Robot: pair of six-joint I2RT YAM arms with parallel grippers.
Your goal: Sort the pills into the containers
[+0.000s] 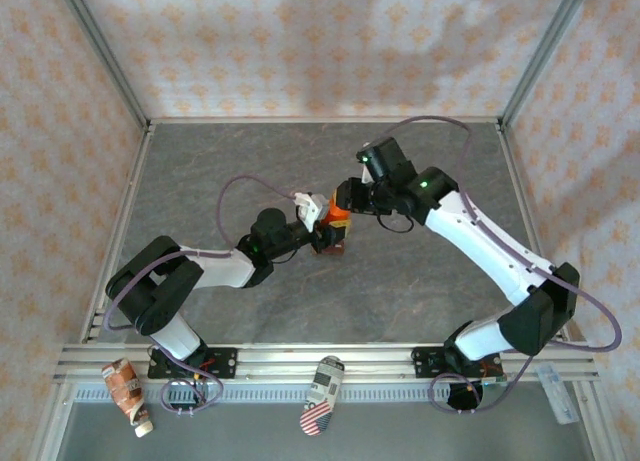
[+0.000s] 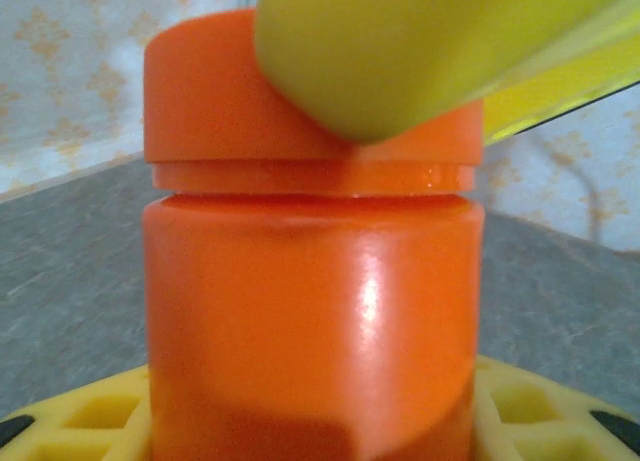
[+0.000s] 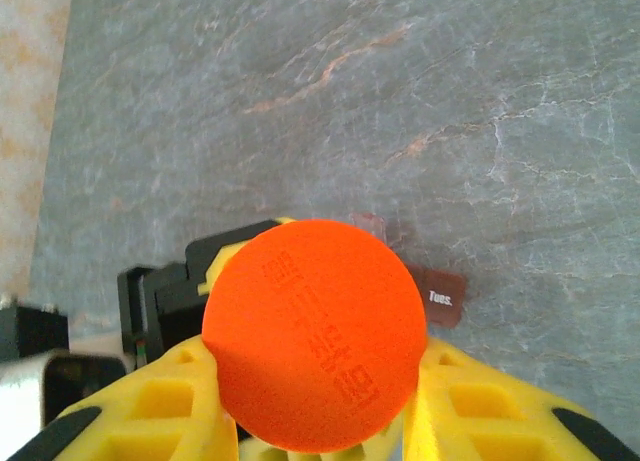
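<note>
A bright orange bottle [image 1: 338, 218] is held off the table between both arms. My left gripper [image 1: 326, 229] is shut on its body [image 2: 310, 321], yellow fingers [image 2: 545, 406] on either side. My right gripper [image 1: 347, 205] comes from above and is shut on the orange cap [image 3: 312, 331], its yellow fingers [image 3: 150, 406] pressing both sides; one of them crosses the cap [image 2: 250, 91] in the left wrist view. The dark reddish-brown pill box [image 3: 441, 297], one lid marked "Tues.", lies on the table just under the bottle [image 1: 333, 246]. No pills can be seen.
The grey marbled table [image 1: 420, 281] is boxed in by patterned walls and metal posts. On the ledge in front of the arm bases lie a brown packet [image 1: 127, 391], a flag-patterned packet [image 1: 322, 393] and a clear packet [image 1: 558, 391].
</note>
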